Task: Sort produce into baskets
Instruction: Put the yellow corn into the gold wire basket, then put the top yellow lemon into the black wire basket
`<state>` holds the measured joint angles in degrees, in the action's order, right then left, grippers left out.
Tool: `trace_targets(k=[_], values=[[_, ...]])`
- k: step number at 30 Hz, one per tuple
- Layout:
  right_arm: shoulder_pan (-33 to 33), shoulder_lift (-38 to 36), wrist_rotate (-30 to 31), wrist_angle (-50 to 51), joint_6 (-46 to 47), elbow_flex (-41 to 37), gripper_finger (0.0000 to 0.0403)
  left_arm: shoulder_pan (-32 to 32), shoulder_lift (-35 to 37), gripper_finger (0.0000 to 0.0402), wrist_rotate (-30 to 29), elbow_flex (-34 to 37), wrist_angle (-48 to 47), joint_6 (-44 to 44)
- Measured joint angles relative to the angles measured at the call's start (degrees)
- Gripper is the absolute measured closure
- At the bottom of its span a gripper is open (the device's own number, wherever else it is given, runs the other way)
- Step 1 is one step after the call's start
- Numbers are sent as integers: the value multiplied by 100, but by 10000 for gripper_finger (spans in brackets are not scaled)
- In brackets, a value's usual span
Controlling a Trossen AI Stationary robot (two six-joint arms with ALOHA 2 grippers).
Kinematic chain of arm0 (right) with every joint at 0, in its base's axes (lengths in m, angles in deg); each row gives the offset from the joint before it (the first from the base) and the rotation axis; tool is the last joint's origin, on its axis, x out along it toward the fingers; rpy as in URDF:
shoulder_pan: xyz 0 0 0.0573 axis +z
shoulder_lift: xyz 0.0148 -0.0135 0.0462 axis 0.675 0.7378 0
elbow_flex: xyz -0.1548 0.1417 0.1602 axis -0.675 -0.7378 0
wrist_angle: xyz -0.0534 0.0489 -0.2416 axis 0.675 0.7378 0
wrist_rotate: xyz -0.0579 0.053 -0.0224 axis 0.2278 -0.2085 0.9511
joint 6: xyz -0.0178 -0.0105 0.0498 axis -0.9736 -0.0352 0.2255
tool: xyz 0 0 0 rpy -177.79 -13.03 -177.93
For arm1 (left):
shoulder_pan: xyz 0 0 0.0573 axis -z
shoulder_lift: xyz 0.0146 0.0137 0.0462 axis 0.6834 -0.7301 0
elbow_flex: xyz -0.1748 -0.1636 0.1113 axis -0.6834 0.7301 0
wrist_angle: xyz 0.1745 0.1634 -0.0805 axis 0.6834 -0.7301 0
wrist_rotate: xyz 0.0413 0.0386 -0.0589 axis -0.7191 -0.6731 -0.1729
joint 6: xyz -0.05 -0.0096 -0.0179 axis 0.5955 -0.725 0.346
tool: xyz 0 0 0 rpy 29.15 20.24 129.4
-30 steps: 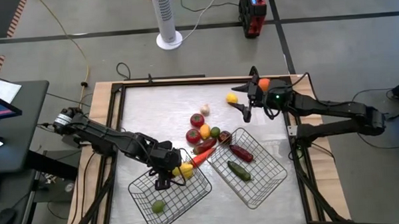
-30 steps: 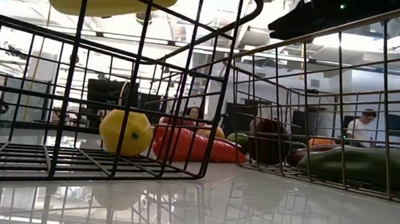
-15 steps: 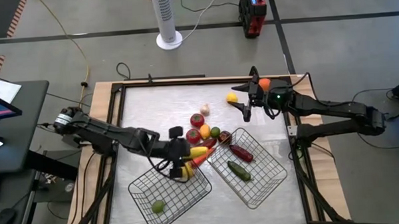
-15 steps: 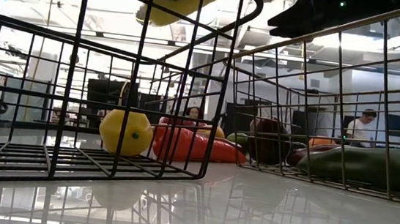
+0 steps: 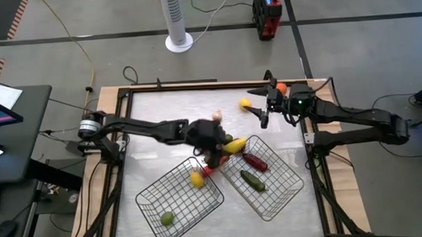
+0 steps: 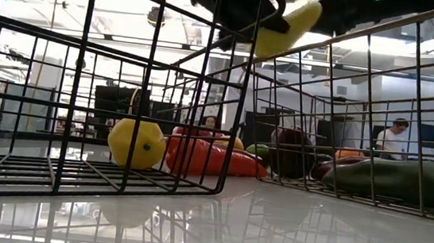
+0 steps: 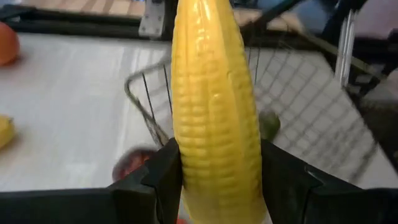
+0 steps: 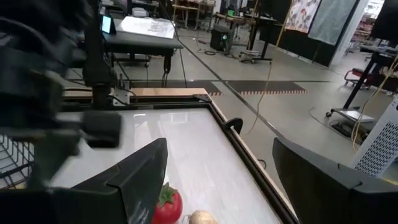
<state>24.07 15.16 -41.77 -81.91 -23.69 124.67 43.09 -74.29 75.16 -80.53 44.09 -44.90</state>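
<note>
Left wrist view shows left gripper point(image 7: 217, 186) clamping a yellow corn point(image 7: 214, 106) that hides much of the basket point(image 7: 311, 106); right gripper point(image 5: 261, 111) gapes empty; no writing readable.

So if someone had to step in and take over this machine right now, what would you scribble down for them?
Left gripper: shut on the corn, carried between the two baskets, near the right basket.
Right gripper: open, empty, waiting at the table's far right by a yellow piece and an orange one.
Done: left basket holds a yellow piece and a green one; right basket holds a dark red piece and a green cucumber.
Left: drop the corn, then sort the loose pieces mid-table.
</note>
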Motion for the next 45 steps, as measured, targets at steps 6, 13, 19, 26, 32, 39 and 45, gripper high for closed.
trace_targets(k=[6, 13, 19, 26, 32, 39, 45], values=[[28, -35, 0, 175, -38, 0, 84, -402, -531, 239, 1084, -227, 567, 277], [24, 31, 0, 182, -149, 0, 84, -284, -1139, 239, 1308, -996, -302, 234], [24, 24, 3, 179, -215, 0, 84, -64, -1257, 205, 663, -1513, -1149, 23], [24, 24, 7, 181, -262, 0, 84, 89, -1203, 133, 243, -1555, -1419, -223], [24, 24, 9, 332, -271, 0, 84, 114, -1152, 127, -38, -1552, -1730, -467], [24, 24, 52, 516, -158, 0, 85, 425, -483, 141, -980, -1285, -1935, -1175], [24, 24, 52, 500, 102, 0, 85, 690, 646, 149, -1851, 145, -957, -1187]])
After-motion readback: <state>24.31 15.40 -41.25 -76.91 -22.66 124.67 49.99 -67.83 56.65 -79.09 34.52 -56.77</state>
